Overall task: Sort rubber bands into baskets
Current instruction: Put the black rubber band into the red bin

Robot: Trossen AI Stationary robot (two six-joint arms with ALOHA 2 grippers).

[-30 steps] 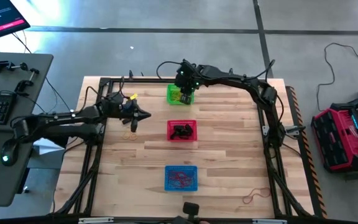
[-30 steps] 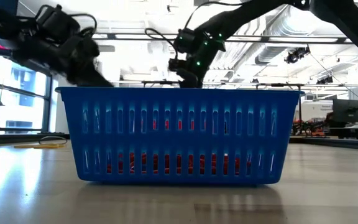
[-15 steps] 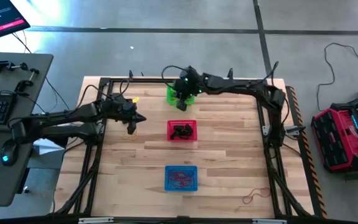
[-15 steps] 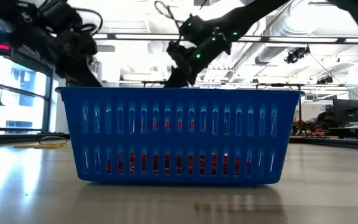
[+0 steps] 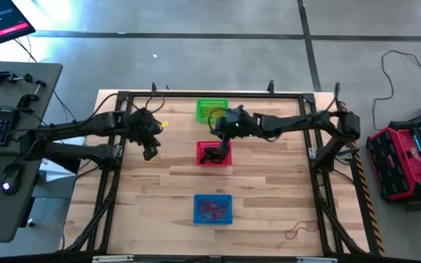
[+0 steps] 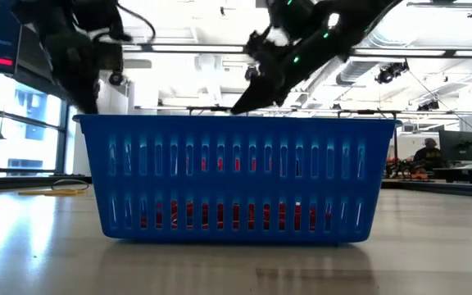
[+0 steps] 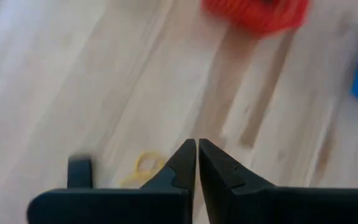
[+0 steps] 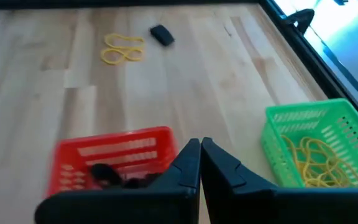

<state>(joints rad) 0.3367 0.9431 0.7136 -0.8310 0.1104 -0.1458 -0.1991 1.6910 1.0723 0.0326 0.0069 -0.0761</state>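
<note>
Yellow bands: a small heap (image 8: 122, 50) lies loose on the wooden counter (image 5: 269, 190) by its left side, just beside a small black object (image 8: 161, 34); more yellow bands (image 8: 309, 158) lie inside the green basket.
Red bands: a tangle (image 5: 212, 210) fills the blue basket; one more loop (image 5: 294, 232) lies alone near the counter's front right corner.
Black bands: a dark clump (image 8: 107, 174) sits in the red basket.
Green basket: (image 5: 209, 108) at the back of the counter, first in a line of three.
Red basket: (image 5: 205, 160) in the middle, well apart from the other two.
Blue basket: (image 5: 198, 199) nearest the front, filling the low view (image 6: 236, 176).
Right gripper: (image 5: 222, 148) over the red basket's back edge, between red and green; its fingers (image 8: 219, 168) are pressed together with nothing between them.
Left gripper: (image 5: 149, 153) above bare wood to the left of the red basket, near the loose yellow heap (image 7: 143, 167); its fingers (image 7: 219, 171) are together and empty.
</note>
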